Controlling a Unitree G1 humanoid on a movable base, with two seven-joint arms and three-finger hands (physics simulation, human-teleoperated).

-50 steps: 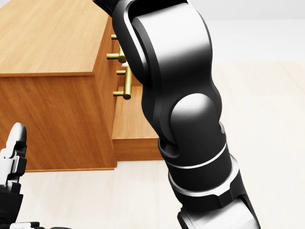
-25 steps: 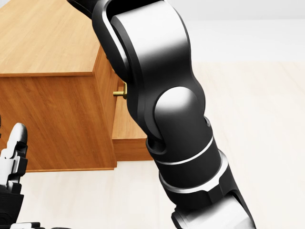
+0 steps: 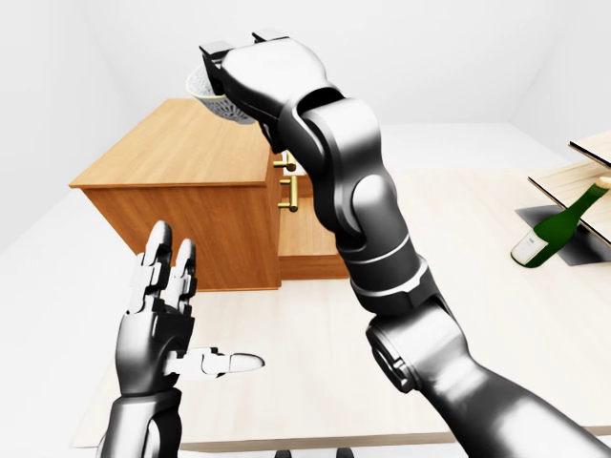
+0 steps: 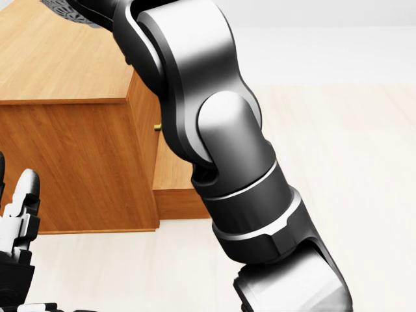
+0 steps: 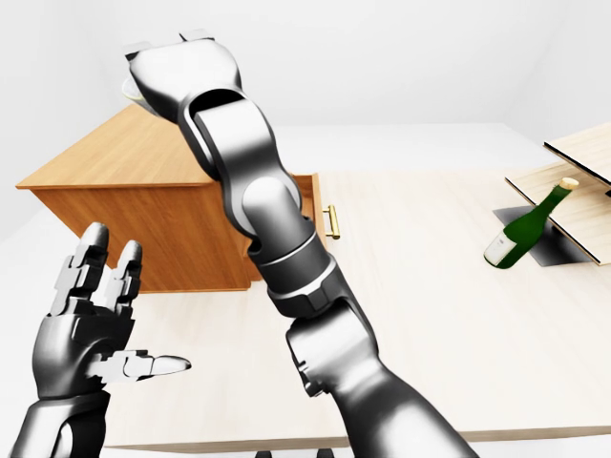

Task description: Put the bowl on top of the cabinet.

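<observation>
step: carrying bowl (image 3: 212, 93) above cabinet (image 3: 181, 148), at 11 o'clock | right hand (image 3: 250, 69) holding bowl | left hand (image 3: 162, 320) spread wide, idle | next: lower onto top, release

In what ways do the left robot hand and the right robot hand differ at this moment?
The left robot hand is low in the left-eye view, while the right robot hand is raised above the cabinet. The left robot hand is open, fingers spread, and holds nothing; the right robot hand grips the bowl. The left robot hand is beside the cabinet's side wall; the right reaches over its top. Both share the same dark metallic look.
</observation>
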